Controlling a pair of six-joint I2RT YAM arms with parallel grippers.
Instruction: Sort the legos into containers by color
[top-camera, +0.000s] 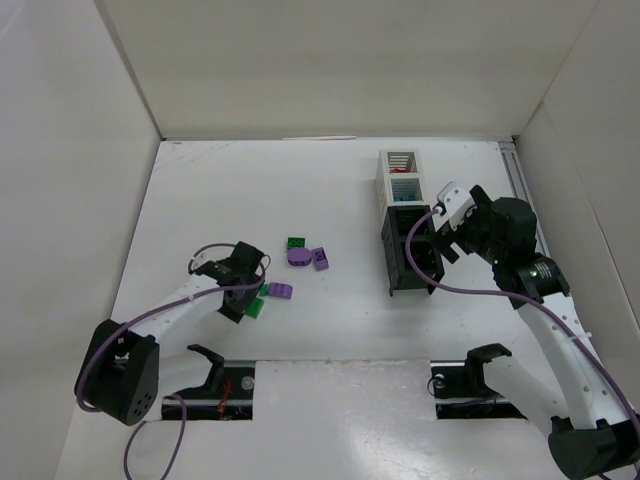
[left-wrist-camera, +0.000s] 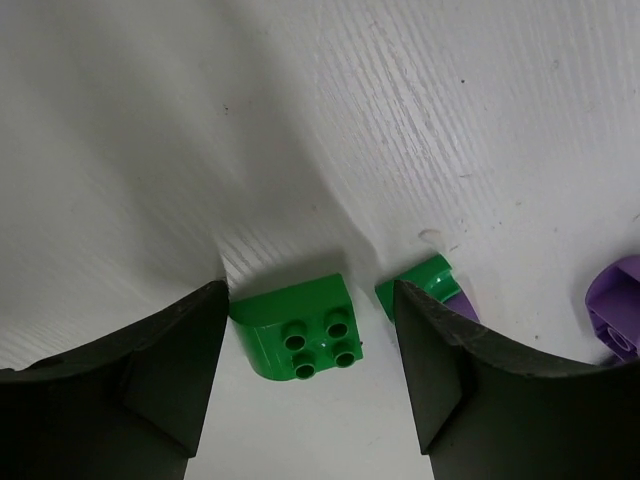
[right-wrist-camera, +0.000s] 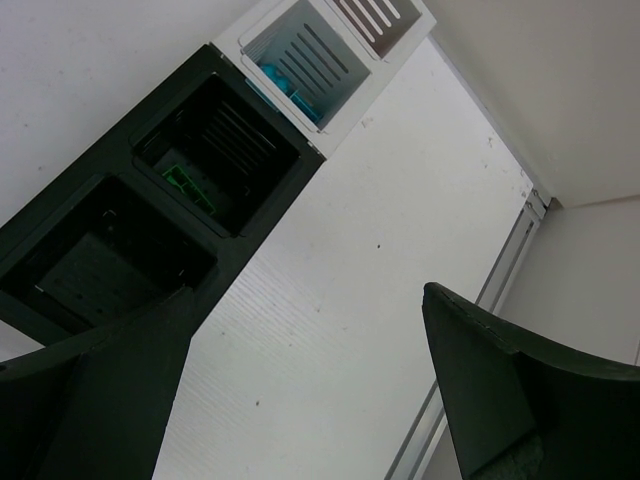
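Observation:
My left gripper (top-camera: 248, 288) is open and low over the table, its jaws either side of a green lego (left-wrist-camera: 300, 340) that also shows in the top view (top-camera: 255, 307). A second green lego (left-wrist-camera: 420, 285) lies against a purple one (top-camera: 280, 291), partly hidden by my right finger. Farther right lie a green lego (top-camera: 296, 243), a round purple one (top-camera: 298, 256) and a purple brick (top-camera: 321, 259). The containers stand in a row: two white bins (top-camera: 400, 175), then two black bins (top-camera: 410, 250). My right gripper (top-camera: 432, 245) is open and empty beside the black bins (right-wrist-camera: 100, 260).
One black bin holds a green piece (right-wrist-camera: 185, 185); a white bin holds a cyan piece (right-wrist-camera: 285, 85); the far white bin shows something red (top-camera: 400, 172). White walls enclose the table. A metal rail (right-wrist-camera: 515, 235) runs along the right edge.

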